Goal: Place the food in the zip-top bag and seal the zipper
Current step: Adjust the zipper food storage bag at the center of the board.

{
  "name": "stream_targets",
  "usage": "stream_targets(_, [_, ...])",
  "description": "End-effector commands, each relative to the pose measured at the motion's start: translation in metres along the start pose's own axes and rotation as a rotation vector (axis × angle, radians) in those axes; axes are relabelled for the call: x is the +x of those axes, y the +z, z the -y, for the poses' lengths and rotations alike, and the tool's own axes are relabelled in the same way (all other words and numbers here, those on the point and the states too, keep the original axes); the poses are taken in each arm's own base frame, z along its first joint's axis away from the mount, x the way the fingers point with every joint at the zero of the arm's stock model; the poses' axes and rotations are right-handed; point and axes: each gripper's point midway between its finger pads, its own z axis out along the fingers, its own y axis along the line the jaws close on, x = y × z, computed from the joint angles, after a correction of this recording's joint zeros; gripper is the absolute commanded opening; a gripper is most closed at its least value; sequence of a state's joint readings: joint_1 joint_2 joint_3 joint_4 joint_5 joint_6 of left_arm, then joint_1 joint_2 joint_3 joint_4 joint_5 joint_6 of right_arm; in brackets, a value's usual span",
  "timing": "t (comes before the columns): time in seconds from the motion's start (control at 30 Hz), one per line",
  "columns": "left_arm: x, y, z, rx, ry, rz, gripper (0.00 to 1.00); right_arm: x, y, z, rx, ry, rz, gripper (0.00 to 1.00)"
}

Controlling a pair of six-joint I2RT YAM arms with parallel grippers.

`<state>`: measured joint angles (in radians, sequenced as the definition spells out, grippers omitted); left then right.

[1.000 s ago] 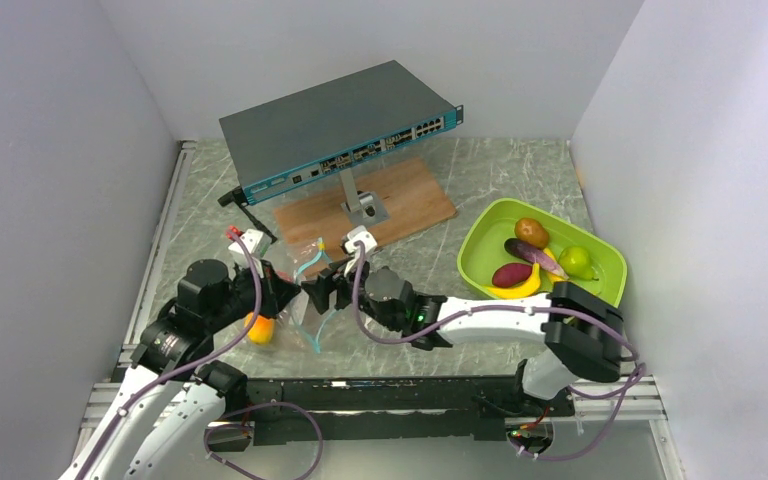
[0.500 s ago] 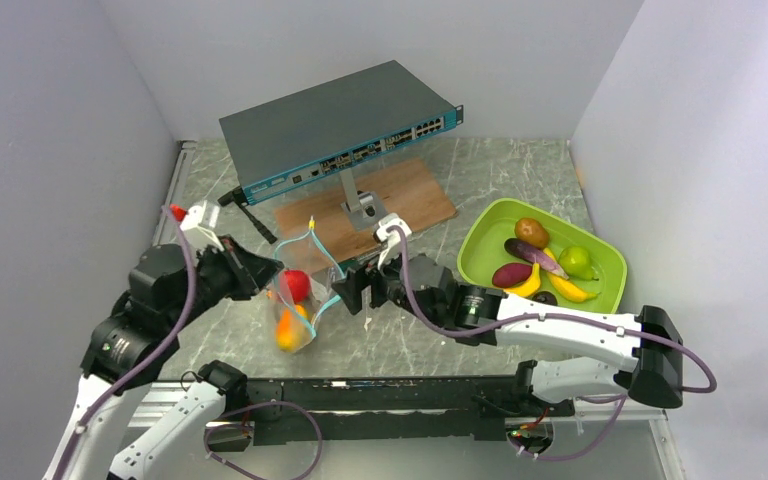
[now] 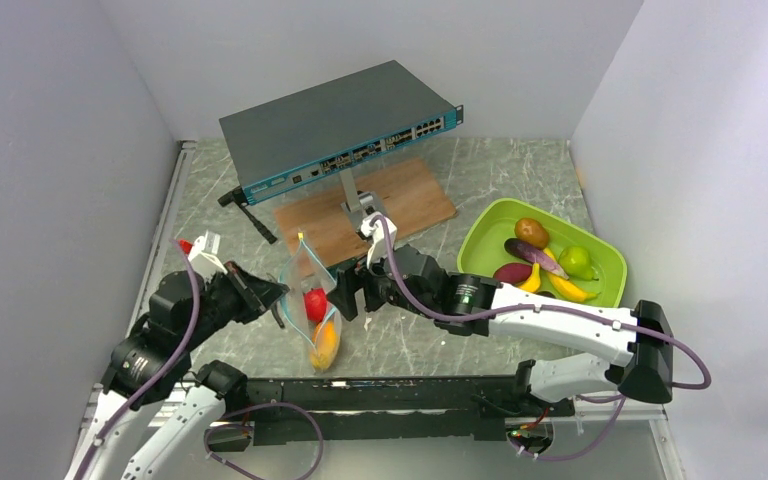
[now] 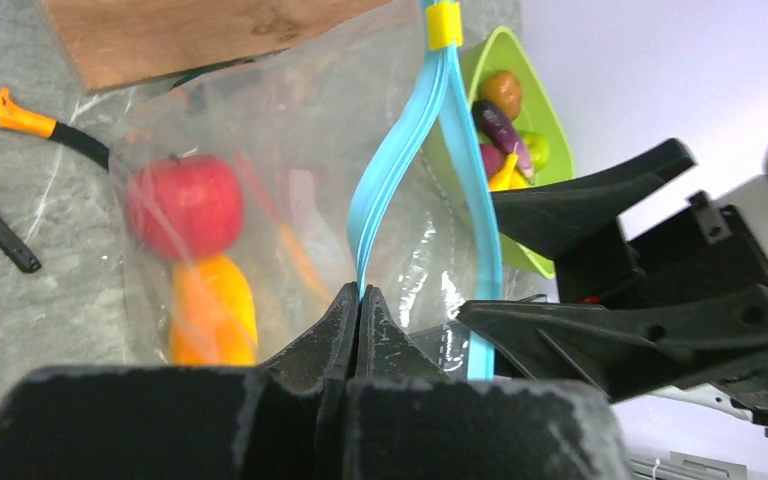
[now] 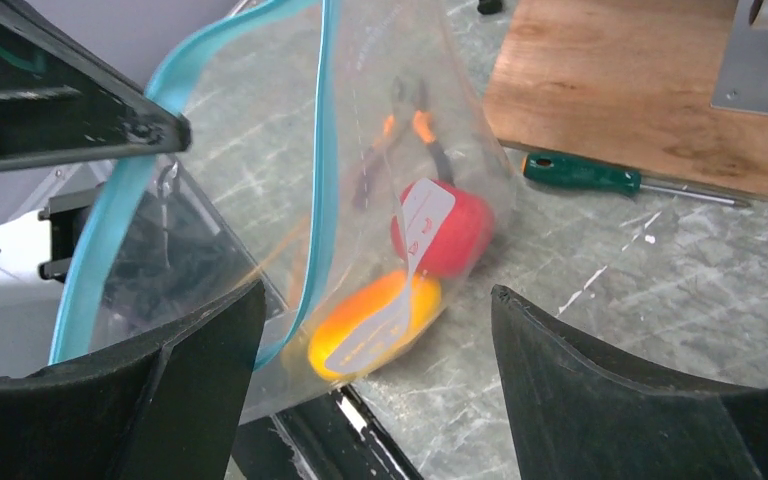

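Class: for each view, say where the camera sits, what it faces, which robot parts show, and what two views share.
Top external: above, behind; looks down on table, both arms.
Left wrist: on left gripper, shut on zipper, facing bag.
Right wrist: on open right gripper, facing bag.
Wrist views share red apple, mango.

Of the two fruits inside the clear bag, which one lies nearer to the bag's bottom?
The mango, which is pressed into the bottom corner of the zip-top bag. The red apple rests right next to it, farther up the bag.
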<state>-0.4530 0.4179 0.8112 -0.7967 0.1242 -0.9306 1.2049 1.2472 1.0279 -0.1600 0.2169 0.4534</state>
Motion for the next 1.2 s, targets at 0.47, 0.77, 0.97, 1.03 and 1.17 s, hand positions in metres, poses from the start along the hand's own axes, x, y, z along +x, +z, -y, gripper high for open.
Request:
stream_targets(0.47, [-0.007,0.003,0.02,0.013,0.082,-0.059,0.0,-0.042,0.015,-0.042,-0.064,0.041,-0.053,0.57])
stream_targets(0.77, [-0.002,0.009,0.005,-0.078,0.143,-0.128,0.2,-0.046,0.02,-0.052,-0.115,0.023,-0.038,0.34])
stream_targets(0.97, [-0.001,0.006,0.006,-0.05,0.212,-0.132,0.0,-0.051,0.019,-0.04,-0.057,0.016,0.002,0.36])
stream_targets(1.03, [-0.005,0.005,0.01,-0.03,0.237,-0.116,0.0,-0.061,0.011,-0.028,0.003,-0.005,0.041,0.46])
stream_targets(1.17, [-0.007,0.006,0.023,0.033,0.282,-0.119,0.0,-0.084,-0.015,-0.005,0.106,-0.07,0.112,0.7])
